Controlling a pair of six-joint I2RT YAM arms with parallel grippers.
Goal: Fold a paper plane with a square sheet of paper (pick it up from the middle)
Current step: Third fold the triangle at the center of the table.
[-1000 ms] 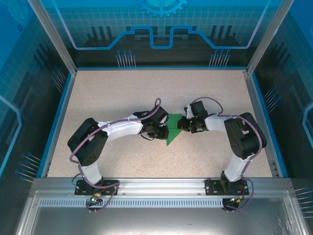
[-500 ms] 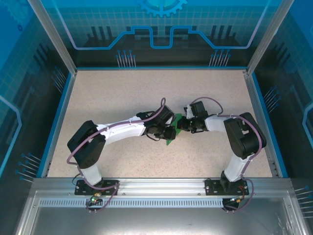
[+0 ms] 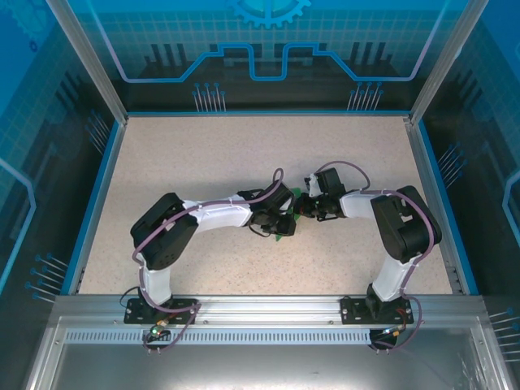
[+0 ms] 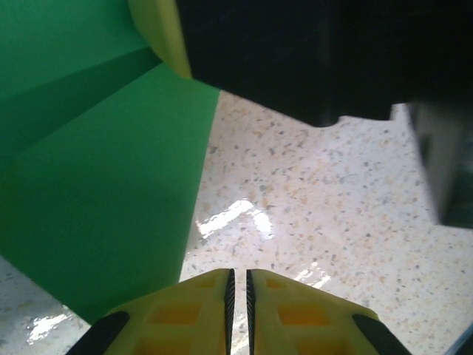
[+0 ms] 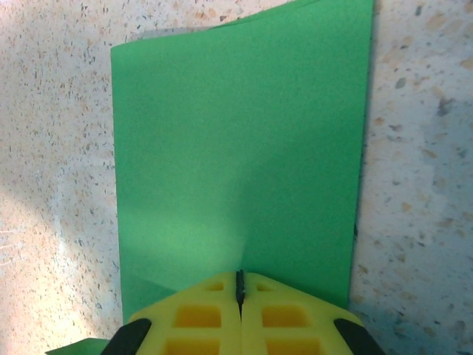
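The green sheet of paper [image 5: 236,148] lies about the middle of the speckled worktop [image 3: 203,154], and both arms reach in over it from either side, their heads almost meeting above it. From overhead only small slivers of green peep out around them.

The right tool [image 5: 239,275] is closed tight, its two yellow fingers pressed together with just a dark seam between. Its tips sit on the near edge of the paper, which spreads flat away from them, with a faint crease running out from the tips. Whether a layer is actually nipped between the fingers I cannot tell.

The left tool [image 4: 238,272] is all but closed too, a hairline slit between its fingers and nothing in it. It hangs over bare worktop just beside the paper's edge. On that side the paper shows one layer folded over another, with a shadowed step between them.
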